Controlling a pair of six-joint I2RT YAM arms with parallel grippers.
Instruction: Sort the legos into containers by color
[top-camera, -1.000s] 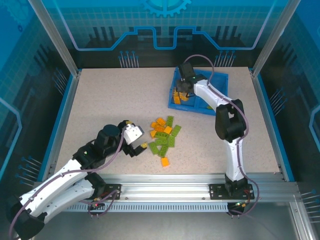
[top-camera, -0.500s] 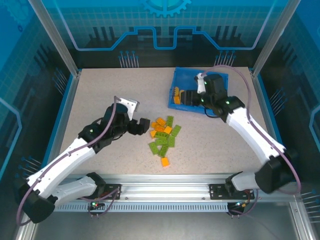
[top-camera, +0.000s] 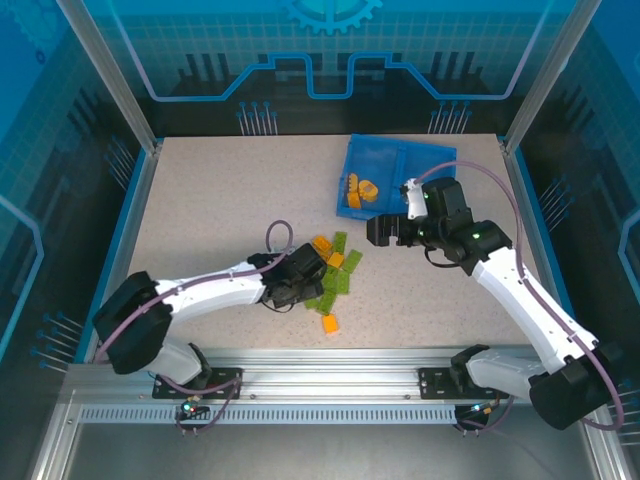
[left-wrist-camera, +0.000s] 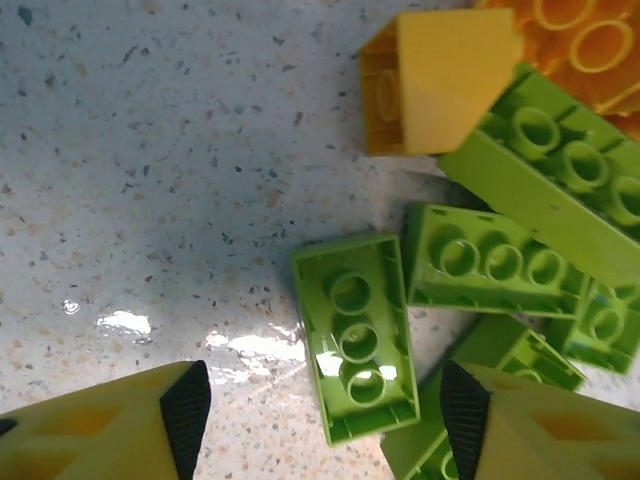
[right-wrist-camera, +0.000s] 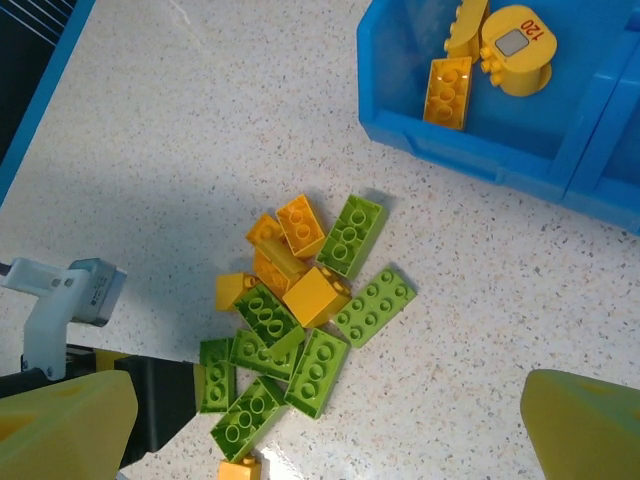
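Top external view: at left, we see the left gripper (top-camera: 310, 280), fingers apart, low over the legos (top-camera: 335, 272) piled on the table (top-camera: 200, 200). At right, the right gripper (top-camera: 372, 232) hangs spread near the tray (top-camera: 420, 160), orange bricks (top-camera: 360, 190) in its left compartment.

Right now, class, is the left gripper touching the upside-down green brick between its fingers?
Apart. The left wrist view shows the left gripper open, with gaps between both fingers and the upside-down green brick.

We note a robot lab cell: speckled table (top-camera: 220, 200) boxed by aluminium framing (top-camera: 330, 362) and blue printed wall panels (top-camera: 330, 60).
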